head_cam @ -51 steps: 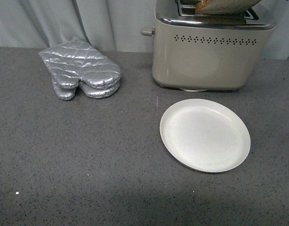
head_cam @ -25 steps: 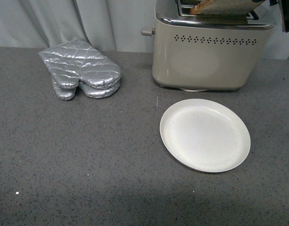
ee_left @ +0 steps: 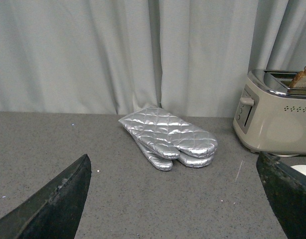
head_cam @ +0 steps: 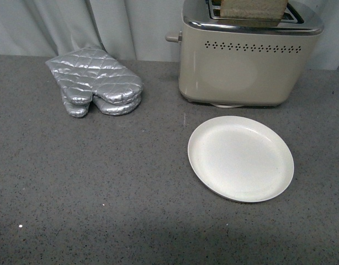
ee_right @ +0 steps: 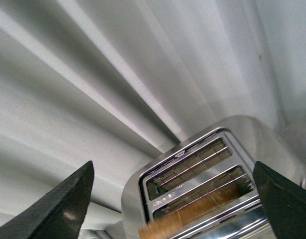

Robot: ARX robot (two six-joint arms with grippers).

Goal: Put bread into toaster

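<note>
The beige toaster (head_cam: 241, 61) stands at the back right of the counter. The bread (head_cam: 251, 8) leans over the rim of its front slot, its top sticking out above the chrome. The right wrist view looks down on the toaster (ee_right: 143, 199) with the bread (ee_right: 203, 209) blurred over one slot and the other slot empty. My right gripper (ee_right: 173, 191) hangs open above the toaster, holding nothing. My left gripper (ee_left: 175, 199) is open high over the counter, far left of the toaster (ee_left: 277, 124), where the bread (ee_left: 303, 77) shows as a brown corner. Neither gripper appears in the front view.
A white plate (head_cam: 240, 158) lies empty in front of the toaster. A silver quilted oven mitt (head_cam: 98, 80) lies at the back left, also in the left wrist view as the mitt (ee_left: 168, 137). Grey curtains hang behind the counter.
The bread lay tilted across the toaster's top and now leans over the slot's rim. The right gripper showed at the front view's upper right edge half a second ago and has left it.
</note>
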